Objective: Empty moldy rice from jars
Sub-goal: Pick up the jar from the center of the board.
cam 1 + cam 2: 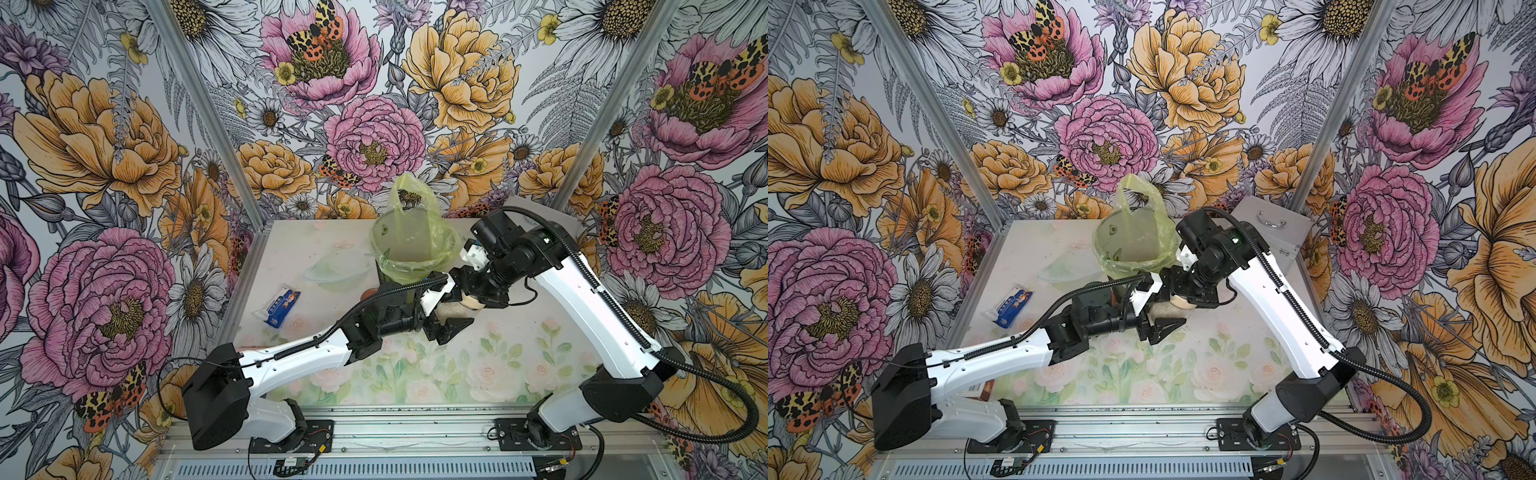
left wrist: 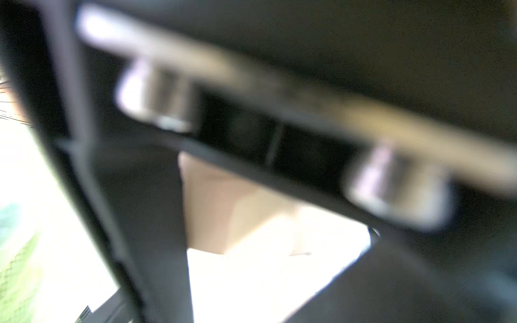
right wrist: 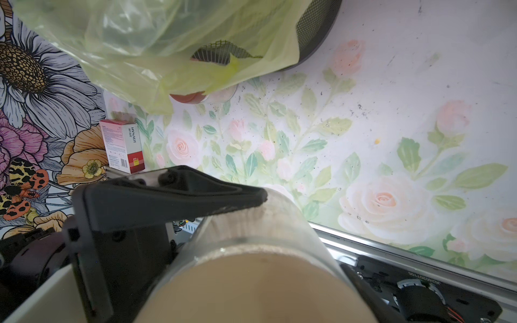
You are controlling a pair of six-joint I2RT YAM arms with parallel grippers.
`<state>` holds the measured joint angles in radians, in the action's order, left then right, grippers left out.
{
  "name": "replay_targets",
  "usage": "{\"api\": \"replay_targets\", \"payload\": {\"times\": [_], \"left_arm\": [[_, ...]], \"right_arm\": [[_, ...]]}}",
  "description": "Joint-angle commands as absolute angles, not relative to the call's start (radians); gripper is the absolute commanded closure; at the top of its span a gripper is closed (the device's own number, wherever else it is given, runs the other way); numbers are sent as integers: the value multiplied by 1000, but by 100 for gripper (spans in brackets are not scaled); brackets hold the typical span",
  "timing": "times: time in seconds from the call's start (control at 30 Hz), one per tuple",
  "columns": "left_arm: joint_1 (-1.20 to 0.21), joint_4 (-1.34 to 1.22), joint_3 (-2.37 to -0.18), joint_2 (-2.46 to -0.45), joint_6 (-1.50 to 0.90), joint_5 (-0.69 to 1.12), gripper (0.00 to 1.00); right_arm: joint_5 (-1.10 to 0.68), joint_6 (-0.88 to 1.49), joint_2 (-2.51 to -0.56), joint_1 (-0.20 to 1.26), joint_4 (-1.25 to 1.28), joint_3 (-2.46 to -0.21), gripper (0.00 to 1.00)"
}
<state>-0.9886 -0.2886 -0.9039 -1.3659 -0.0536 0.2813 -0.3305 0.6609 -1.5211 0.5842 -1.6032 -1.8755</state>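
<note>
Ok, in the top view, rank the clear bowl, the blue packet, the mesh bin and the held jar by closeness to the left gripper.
1. Jar: clamped in the left gripper itself.
2. Mesh bin: just behind the gripper.
3. Clear bowl: left of the bin.
4. Blue packet: farthest, far left.

A beige-lidded jar (image 3: pixel 251 285) of moldy rice (image 3: pixel 237 221) is pressed by a black claw finger (image 3: pixel 173 193), beyond which an orange-lidded jar (image 3: pixel 187 98) is partly covered by the yellow-green bag (image 3: pixel 140 42) of the mesh bin (image 3: pixel 316 25).
</note>
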Motion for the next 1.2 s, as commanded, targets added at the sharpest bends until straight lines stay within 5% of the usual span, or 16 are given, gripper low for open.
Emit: {"api": "replay_targets", "payload": {"times": [0.0, 0.2, 0.5, 0.77, 1.17], "left_arm": [[-974, -127, -914, -1428, -67, 220, 66], [-974, -120, -929, -1436, -70, 214, 100], [-976, -120, -930, -1432, -59, 206, 100], [-973, -121, -918, -1412, -47, 202, 100], [-957, -120, -907, -1390, -39, 200, 100]], "right_arm": [[-488, 664, -1493, 615, -1514, -1942, 100], [-463, 670, -1483, 615, -1494, -1941, 100], [-449, 673, -1481, 614, -1480, -1927, 98], [-446, 682, -1473, 614, -1460, -1927, 55], [-463, 688, -1463, 615, -1440, -1925, 17]]}}
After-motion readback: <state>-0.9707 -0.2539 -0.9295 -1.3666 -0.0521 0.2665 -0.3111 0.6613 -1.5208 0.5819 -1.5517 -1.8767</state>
